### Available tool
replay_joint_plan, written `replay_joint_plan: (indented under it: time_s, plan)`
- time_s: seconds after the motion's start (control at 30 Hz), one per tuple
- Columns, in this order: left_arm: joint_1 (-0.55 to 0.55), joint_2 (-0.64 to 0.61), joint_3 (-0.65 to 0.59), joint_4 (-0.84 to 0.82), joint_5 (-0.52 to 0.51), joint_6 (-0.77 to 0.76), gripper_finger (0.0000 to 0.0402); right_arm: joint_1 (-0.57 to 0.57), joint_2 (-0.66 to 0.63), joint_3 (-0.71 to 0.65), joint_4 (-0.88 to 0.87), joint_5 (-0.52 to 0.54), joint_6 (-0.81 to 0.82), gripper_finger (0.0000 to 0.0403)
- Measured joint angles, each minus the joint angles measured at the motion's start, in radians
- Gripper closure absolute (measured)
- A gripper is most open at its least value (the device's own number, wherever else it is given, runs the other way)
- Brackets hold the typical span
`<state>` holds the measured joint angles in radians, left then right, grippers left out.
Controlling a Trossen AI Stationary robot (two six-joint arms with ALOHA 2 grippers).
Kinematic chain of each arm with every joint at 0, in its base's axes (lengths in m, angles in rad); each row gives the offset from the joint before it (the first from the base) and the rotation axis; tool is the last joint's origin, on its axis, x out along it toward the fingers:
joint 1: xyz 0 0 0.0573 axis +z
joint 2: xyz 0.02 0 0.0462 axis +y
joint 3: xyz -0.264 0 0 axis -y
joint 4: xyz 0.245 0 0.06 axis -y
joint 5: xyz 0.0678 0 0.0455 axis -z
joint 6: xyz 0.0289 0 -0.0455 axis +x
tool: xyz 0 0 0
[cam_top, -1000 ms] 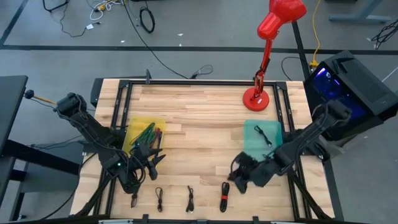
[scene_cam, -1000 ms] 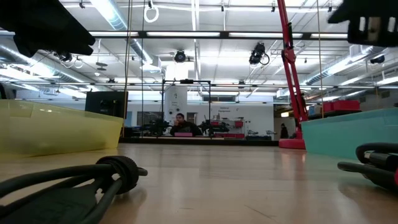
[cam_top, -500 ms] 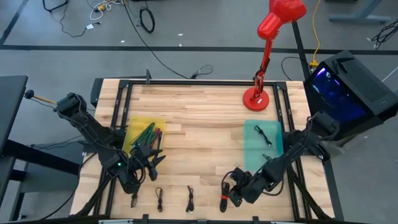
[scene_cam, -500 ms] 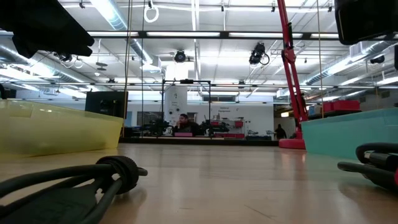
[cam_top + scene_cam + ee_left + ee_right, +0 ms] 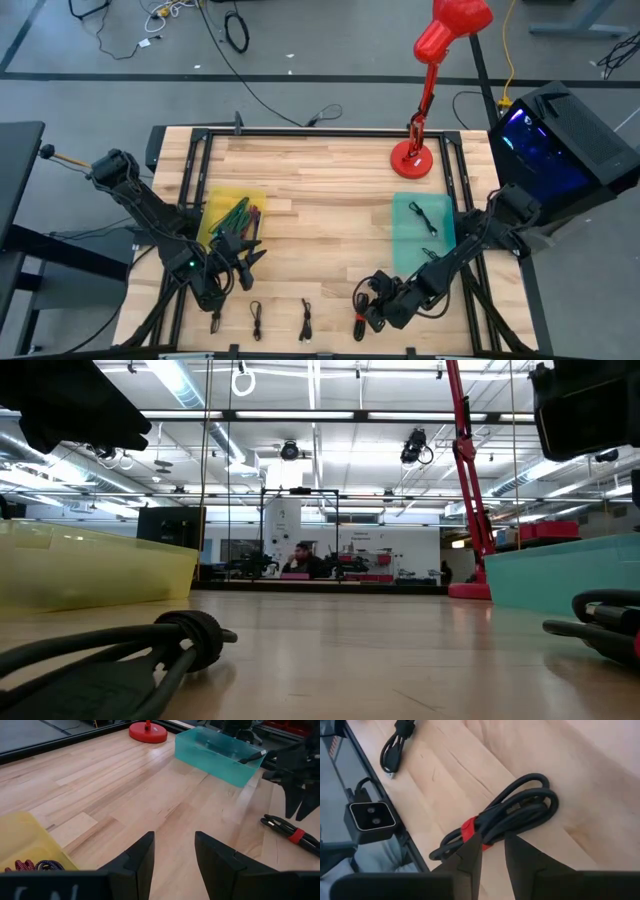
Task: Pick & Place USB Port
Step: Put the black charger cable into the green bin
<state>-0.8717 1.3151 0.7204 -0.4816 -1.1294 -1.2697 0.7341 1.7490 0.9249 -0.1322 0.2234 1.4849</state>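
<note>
Black coiled USB cable bound with a red tie (image 5: 361, 322) lies flat on the pale wooden plank table (image 5: 330, 190), close to its near edge and toward the right corner. We find the right gripper (image 5: 372, 308) poised directly over it; in the right wrist view its two dark fingers (image 5: 470, 851) stand a narrow gap apart, framing the red tie (image 5: 470, 829), and we see nothing held between them. We cannot tell whether the fingertips touch the cable.

Three more small black coiled cables (image 5: 256, 319) lie in a row along the same near edge, to the left of the red-tied one, each apart from the next. A translucent teal plastic bin (image 5: 422, 222) sits by the right edge of the table with two small black cables inside (image 5: 424, 215). A translucent yellow plastic bin (image 5: 231, 214) sits by the left edge and holds green and red coiled cables.

We note the left gripper (image 5: 245, 262) waiting just beside the near side of the yellow bin, its fingers (image 5: 140, 861) set apart and empty. A red desk lamp on a round base (image 5: 411, 158) stands toward the far right corner of the table.
</note>
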Motion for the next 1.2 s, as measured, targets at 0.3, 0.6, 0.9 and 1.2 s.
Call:
replay_joint_plan:
  time_s: [0.3, 0.6, 0.9, 1.2]
  plan:
    - [0.000, 0.000, 0.000, 0.000, 0.000, 0.000, 0.0255, -0.001, 0.041, 0.000, 0.033, 0.003, -0.001, 0.0317]
    - [0.000, 0.000, 0.000, 0.000, 0.000, 0.000, 0.0255, -0.011, 0.041, 0.000, 0.047, 0.053, -0.005, 0.0317]
    - [0.000, 0.000, 0.000, 0.000, 0.000, 0.000, 0.0255, -0.019, 0.062, 0.000, 0.070, 0.003, 0.000, 0.0317]
    - [0.000, 0.000, 0.000, 0.000, 0.000, 0.000, 0.0255, -0.023, 0.106, 0.004, 0.124, 0.002, -0.045, 0.0327]
